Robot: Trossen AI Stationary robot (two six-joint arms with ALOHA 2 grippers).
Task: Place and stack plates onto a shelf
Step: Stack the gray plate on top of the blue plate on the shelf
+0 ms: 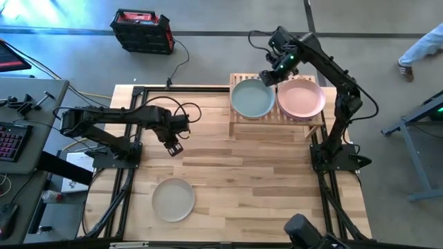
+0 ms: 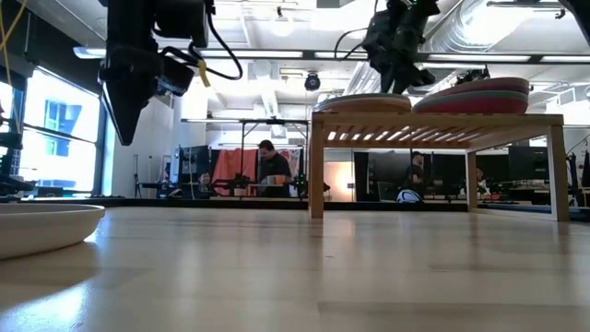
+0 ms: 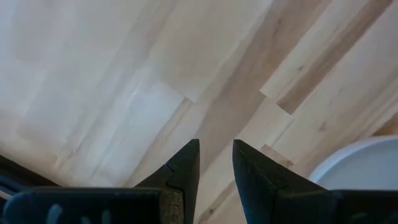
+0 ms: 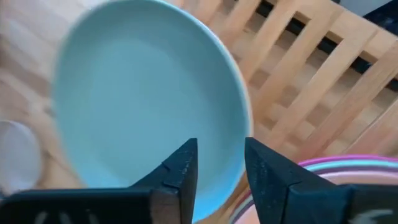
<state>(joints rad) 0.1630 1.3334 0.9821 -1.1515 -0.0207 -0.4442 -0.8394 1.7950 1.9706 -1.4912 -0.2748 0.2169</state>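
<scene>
Right jaws (image 4: 217, 171) straddle mint plate (image 4: 143, 106) rim (on shelf (image 4: 311, 81)).

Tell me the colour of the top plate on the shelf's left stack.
Mint green plate, clearest in the high view.

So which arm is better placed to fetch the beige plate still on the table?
Left. The left gripper hovers near the round beige plate; the right gripper is at the slatted wooden shelf.

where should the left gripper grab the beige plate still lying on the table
Probably by its raised rim, on the edge nearest the left gripper. The beige plate lies flat and right way up on the table, so one finger goes inside the rim, one outside, coming from above.
</scene>
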